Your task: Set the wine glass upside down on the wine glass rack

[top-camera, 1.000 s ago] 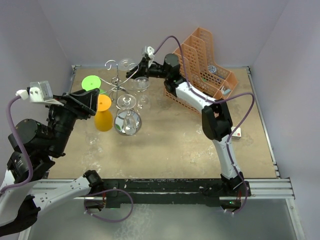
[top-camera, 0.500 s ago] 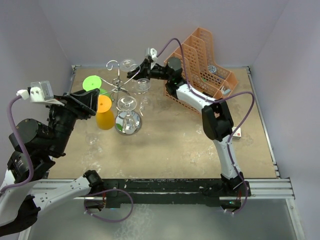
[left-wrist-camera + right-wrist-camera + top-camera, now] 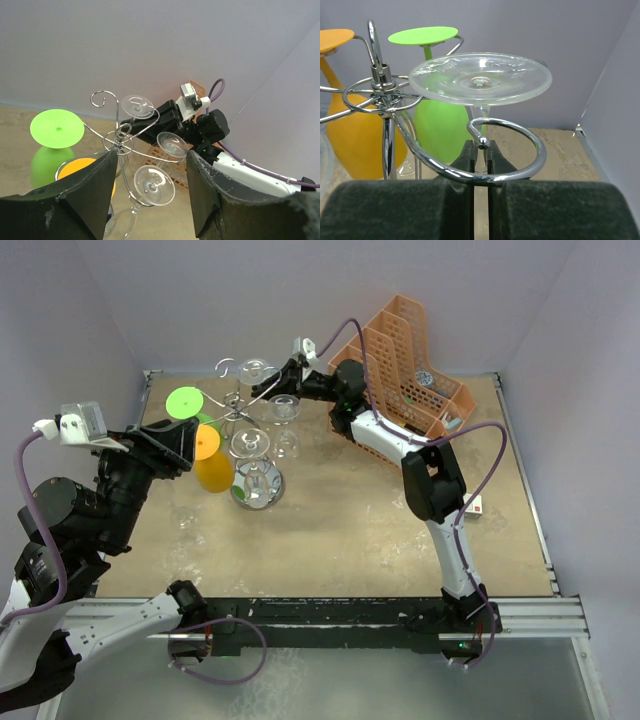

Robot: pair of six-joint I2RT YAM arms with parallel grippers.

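- My right gripper (image 3: pixel 480 152) is clamped shut on the stem of the wine glass (image 3: pixel 480 80), at the far side of the table, up among the arms of the wine glass rack (image 3: pixel 382 82).
- The glass is inverted: foot on top, stem running straight down between my fingers, bowl hidden below my wrist view.
- The stem looks to stand inside the curled hook (image 3: pixel 520 137), and the foot floats just above that wire, not touching it.
- So I reckon the move is straight down along the stem until the foot seats on the loop, then release.
- My left gripper (image 3: pixel 150 170) hangs wide apart and empty on the left, apart from the rack. The right arm is the one in place.
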